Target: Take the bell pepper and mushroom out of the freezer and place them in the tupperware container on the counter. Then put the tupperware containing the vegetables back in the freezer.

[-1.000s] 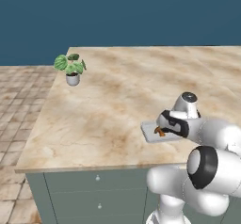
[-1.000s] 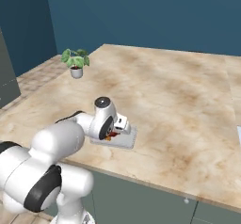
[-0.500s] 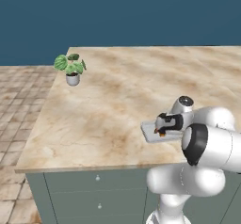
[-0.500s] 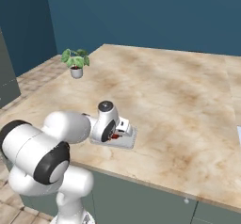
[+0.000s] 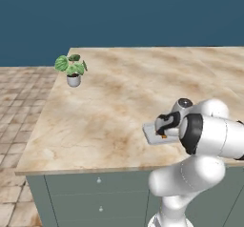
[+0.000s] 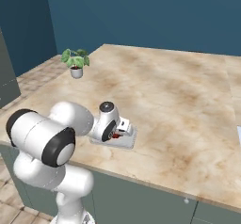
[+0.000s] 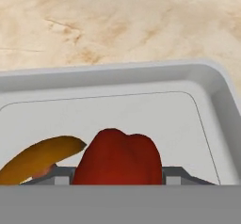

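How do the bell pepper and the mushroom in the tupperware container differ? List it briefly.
Colour: the bell pepper is glossy red; the mushroom is tan-orange.
Shape: the bell pepper is a lumpy, upright mound; the mushroom is a low curved cap.
Place in the hand view: the bell pepper sits centred, the mushroom to its left.
Shared: both lie inside the tupperware container on the counter.

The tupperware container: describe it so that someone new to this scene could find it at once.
Start from the wide marbled counter and follow its near edge to where the white arm bends down. There, under the gripper, lies the tupperware container, a shallow light-grey tray with a low rim, holding the red bell pepper and the tan-orange mushroom. The potted plant at the far corner is green and upright, not flat.
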Available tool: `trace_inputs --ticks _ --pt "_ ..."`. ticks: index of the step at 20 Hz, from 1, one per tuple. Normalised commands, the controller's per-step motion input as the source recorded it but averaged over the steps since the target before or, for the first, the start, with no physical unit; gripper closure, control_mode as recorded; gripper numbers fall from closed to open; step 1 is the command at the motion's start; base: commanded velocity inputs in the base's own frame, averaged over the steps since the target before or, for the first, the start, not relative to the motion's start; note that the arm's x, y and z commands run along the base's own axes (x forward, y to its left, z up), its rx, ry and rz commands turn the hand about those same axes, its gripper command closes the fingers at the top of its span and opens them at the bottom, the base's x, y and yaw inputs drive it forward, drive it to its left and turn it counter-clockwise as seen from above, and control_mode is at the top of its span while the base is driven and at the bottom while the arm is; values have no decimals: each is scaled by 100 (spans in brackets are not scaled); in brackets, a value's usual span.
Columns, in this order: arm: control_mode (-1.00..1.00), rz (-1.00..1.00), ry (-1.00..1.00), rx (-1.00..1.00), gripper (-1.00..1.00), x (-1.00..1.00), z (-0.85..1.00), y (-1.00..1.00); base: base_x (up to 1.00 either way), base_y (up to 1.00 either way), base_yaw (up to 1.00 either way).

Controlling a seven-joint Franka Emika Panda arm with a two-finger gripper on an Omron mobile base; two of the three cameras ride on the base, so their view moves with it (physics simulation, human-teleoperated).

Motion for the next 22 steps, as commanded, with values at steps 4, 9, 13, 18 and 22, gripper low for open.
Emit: trace_inputs --ticks 4,9,13,18,22 --pt "-100 0 0 0 -100 4 -5 -6 0 0 0" --pt "-100 0 -1 0 -100 0 0 -18 0 0 0" --pt "-100 0 -14 0 -100 -26 43 -15 0 0 0" --pt "-100 1 -22 1 -100 -46 79 -28 0 0 0" --pt "-100 0 -4 0 -100 -13 34 -60 0 0 0"
